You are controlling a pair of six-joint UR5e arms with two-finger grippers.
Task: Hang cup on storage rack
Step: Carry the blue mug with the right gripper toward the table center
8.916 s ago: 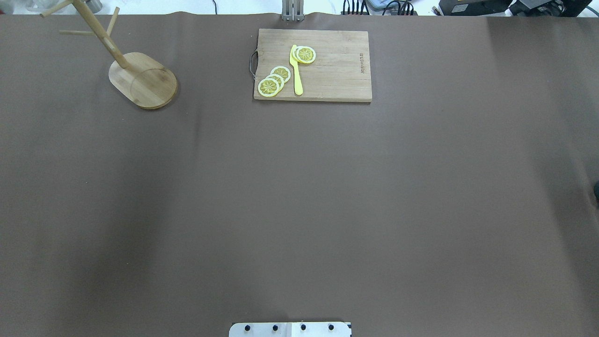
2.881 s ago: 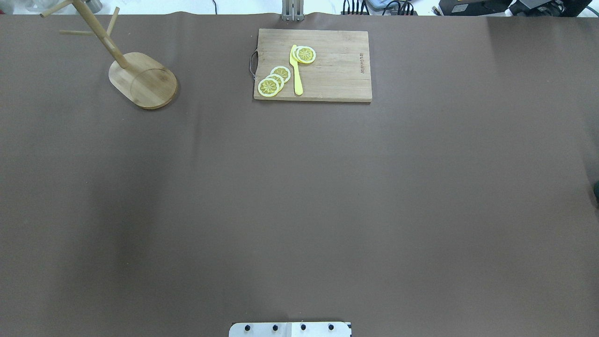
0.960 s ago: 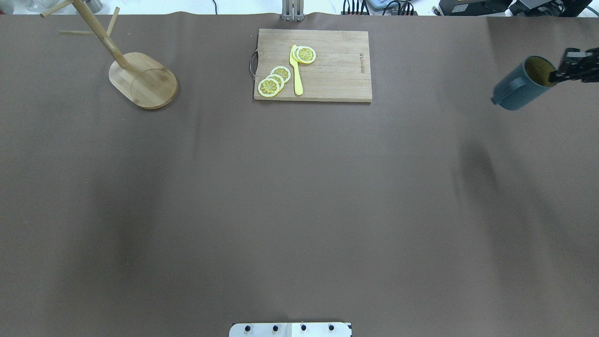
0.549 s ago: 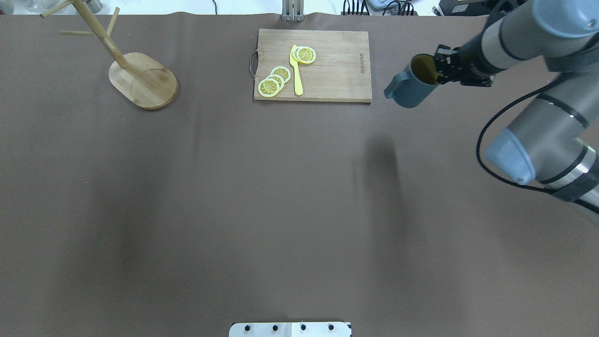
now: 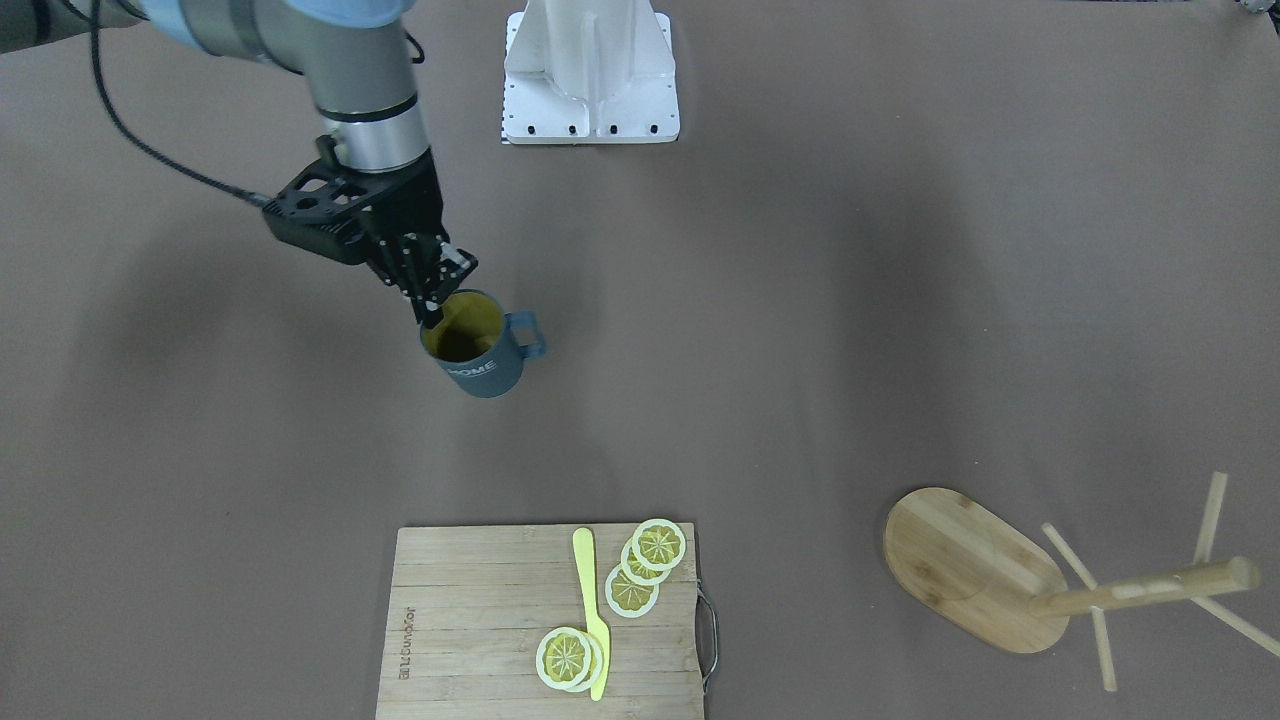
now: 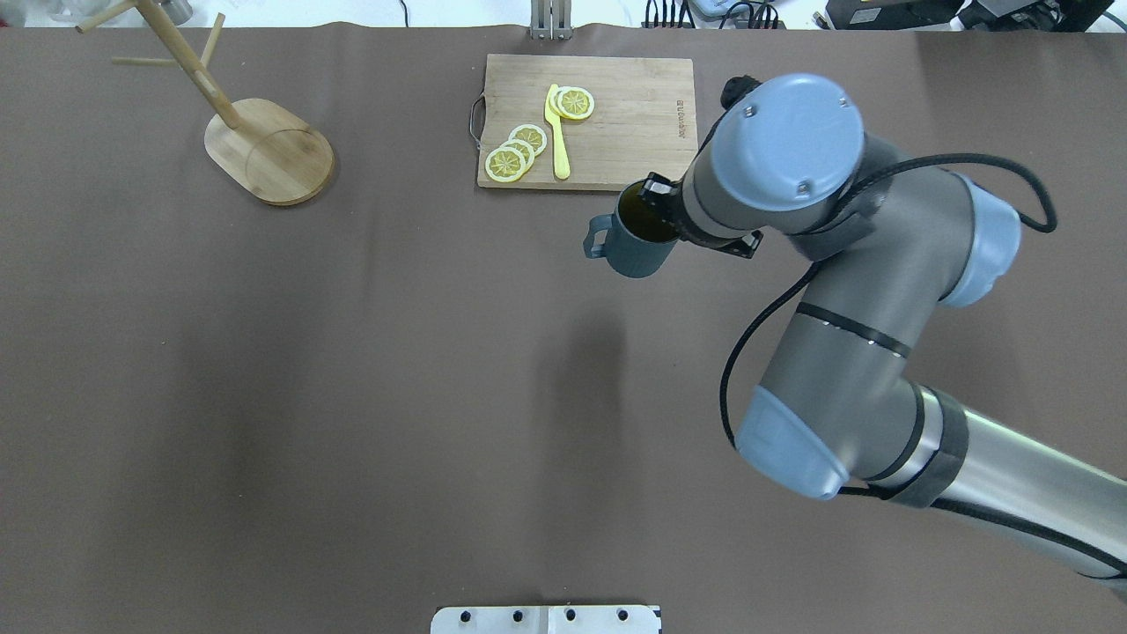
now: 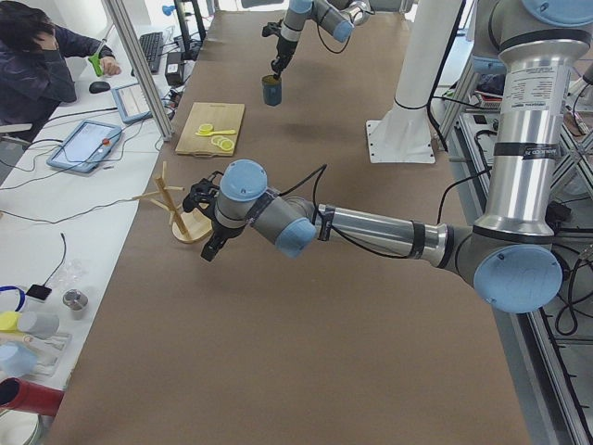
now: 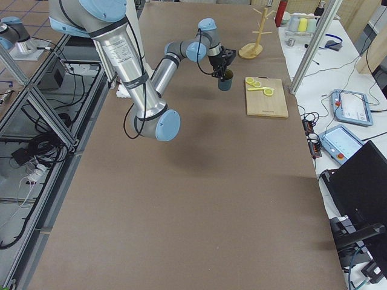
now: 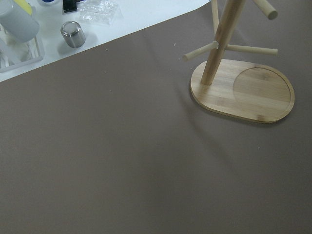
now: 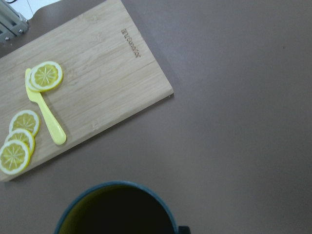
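Seen from overhead, the rack (image 6: 268,154) stands at the desk's (image 6: 352,396) 10 o'clock corner. It is pale wood, with an oval base, a thick round post and thin dowel pegs. Four pegs show in the front-facing view, though there may be more past the frame's edge. In the left side view the left arm (image 7: 278,218) hovers high beside the oval base. Its left jaws show only there, released and empty.

A broad stretch of matte brown cover lies between the rack and the board (image 6: 616,132). The board is one rectangular plank slab at 12 o'clock, close to the desk's far edge, with a wire handle (image 6: 475,119) on its 9 o'clock side. On it lie five lemon slices (image 6: 506,164): three overlapping, and two stacked at the tip of one yellow plastic knife (image 6: 558,141).

Just off the board's 5 o'clock corner hangs the cup (image 6: 638,242), one smooth blue-grey mug with a mustard inside. It is tilted and lifted off the desk, and its shadow falls well apart toward 6 o'clock. Its loop handle (image 6: 597,238) points to 9 o'clock, toward the rack. The right jaws are clenched on the cup's rim at its 1 o'clock side, one finger inside and one outside. The grey right arm (image 6: 845,291) runs in from 4 o'clock.
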